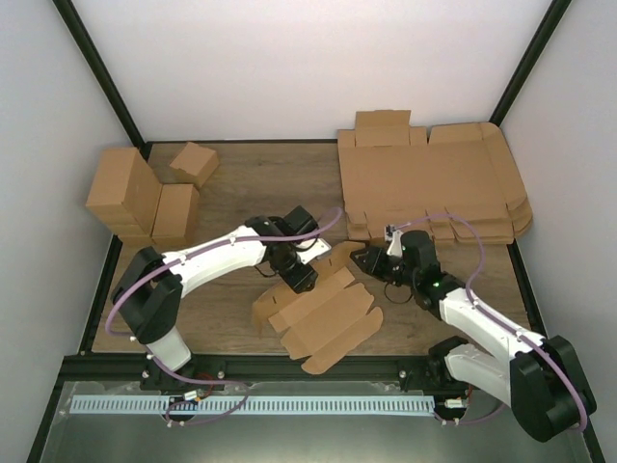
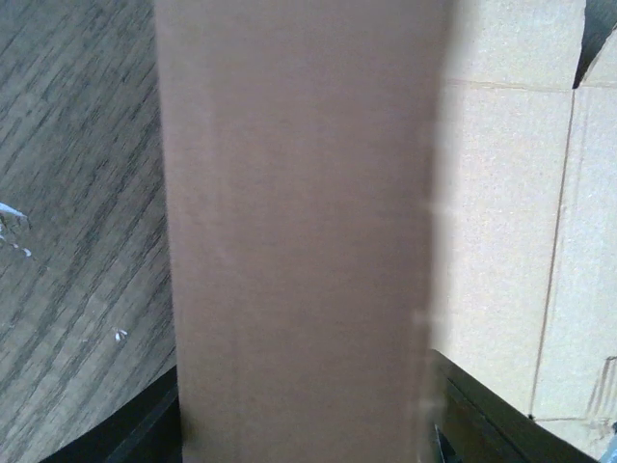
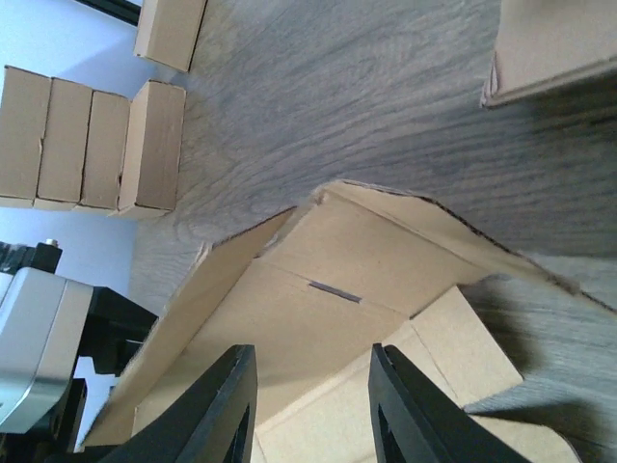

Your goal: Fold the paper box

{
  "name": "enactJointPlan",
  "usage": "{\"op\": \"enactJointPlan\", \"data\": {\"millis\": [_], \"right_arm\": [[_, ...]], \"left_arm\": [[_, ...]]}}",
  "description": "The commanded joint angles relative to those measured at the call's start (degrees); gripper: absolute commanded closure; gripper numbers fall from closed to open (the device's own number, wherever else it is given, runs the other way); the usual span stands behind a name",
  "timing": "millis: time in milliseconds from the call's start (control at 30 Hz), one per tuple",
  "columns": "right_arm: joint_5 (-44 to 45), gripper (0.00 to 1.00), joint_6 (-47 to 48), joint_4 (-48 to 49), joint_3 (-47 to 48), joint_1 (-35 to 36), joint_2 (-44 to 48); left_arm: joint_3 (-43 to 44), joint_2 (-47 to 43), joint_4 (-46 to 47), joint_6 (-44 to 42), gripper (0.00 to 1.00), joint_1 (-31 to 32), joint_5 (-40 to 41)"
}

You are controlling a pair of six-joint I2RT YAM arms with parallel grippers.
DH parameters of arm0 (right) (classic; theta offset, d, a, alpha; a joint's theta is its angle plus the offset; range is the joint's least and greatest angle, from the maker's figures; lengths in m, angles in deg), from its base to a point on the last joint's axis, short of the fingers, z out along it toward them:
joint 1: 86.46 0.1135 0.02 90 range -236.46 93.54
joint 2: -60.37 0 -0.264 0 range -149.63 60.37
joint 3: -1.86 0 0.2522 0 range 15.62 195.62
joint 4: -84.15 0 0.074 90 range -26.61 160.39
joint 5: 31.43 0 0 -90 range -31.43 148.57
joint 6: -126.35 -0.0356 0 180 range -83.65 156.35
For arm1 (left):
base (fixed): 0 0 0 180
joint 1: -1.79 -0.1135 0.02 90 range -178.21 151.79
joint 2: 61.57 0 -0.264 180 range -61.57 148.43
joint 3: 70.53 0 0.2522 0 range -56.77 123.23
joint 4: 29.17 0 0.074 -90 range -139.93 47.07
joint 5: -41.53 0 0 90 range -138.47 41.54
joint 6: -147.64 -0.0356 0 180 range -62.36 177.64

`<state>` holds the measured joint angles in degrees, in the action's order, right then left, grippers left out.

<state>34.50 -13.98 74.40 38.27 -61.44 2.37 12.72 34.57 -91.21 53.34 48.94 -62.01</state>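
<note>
While boxes stand left, sheets lie beyond the paper box.

Flat cardboard sheets piled back right — folded boxes clustered back left, wooden table.

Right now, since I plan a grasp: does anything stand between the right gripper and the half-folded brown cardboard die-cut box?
Nothing visible does. The right gripper, jaws open, points straight at the plain brown cardboard die-cut box; its raised panel lies just beyond the fingertips, nothing between.
</note>
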Motion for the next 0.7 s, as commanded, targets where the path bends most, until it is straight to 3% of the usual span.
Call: {"op": "enactJointPlan", "data": {"millis": [0, 333, 667], "right_arm": [[2.1, 0.66, 9.2, -5.6, 5.1, 0.5, -0.2], [0.9, 0.66, 13.9, -8.1, 10.3, 0.5, -0.4], [-5.0, 0.64, 3.9, -4.5, 14.2, 0.5, -5.0]], "left_arm": [[1.7, -1.4, -0.8, 1.9, 0.44, 1.6, 2.0], [2.2, -0.3, -1.0, 3.9, 0.47, 4.5, 5.0], [3.7, 0.8, -2.0, 5.6, 0.47, 7.1, 11.7]]}}
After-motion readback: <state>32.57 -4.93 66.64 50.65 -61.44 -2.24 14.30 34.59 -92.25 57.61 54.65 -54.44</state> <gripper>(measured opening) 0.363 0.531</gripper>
